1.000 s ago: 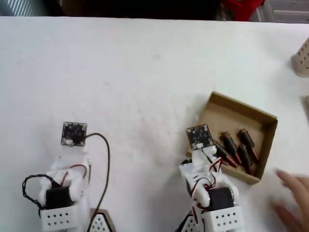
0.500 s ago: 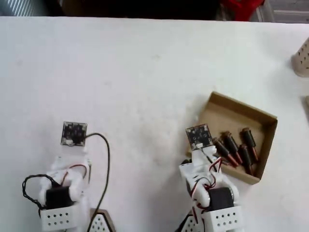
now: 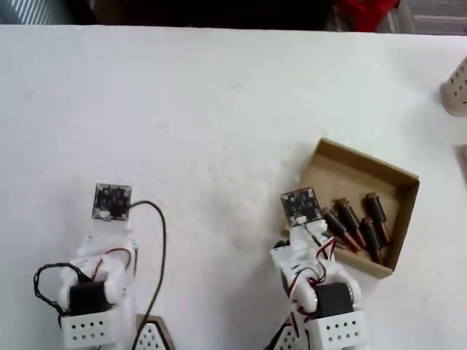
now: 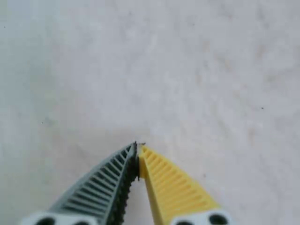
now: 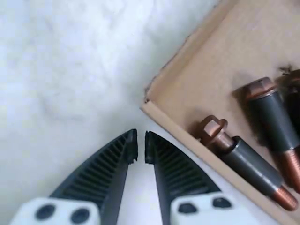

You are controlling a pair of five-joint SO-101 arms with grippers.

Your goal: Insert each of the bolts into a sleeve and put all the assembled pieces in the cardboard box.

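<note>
Where it sits, the cardboard box (image 3: 343, 171) holds four sleeved bolts (image 3: 349, 217).

Robotics lab bench: white table (image 3: 219, 102), exposed wiring (image 3: 162, 240)

My left claw (image 4: 137, 149) has one grey ribbed finger (image 4: 101, 187) and one yellow ribbed finger (image 4: 171, 187), and my right claw (image 5: 141, 140) is black and ribbed on white bases. The cardboard box (image 5: 206, 65) is plain tan-brown, the bolts (image 5: 213, 130) are copper-coloured and the sleeves (image 5: 251, 166) are dark matte grey. The table (image 3: 219, 95) is white with faint mottling, my left arm (image 3: 91, 292) and right arm (image 3: 325, 295) have white shells, and the cable (image 3: 162, 240) is black.
</note>
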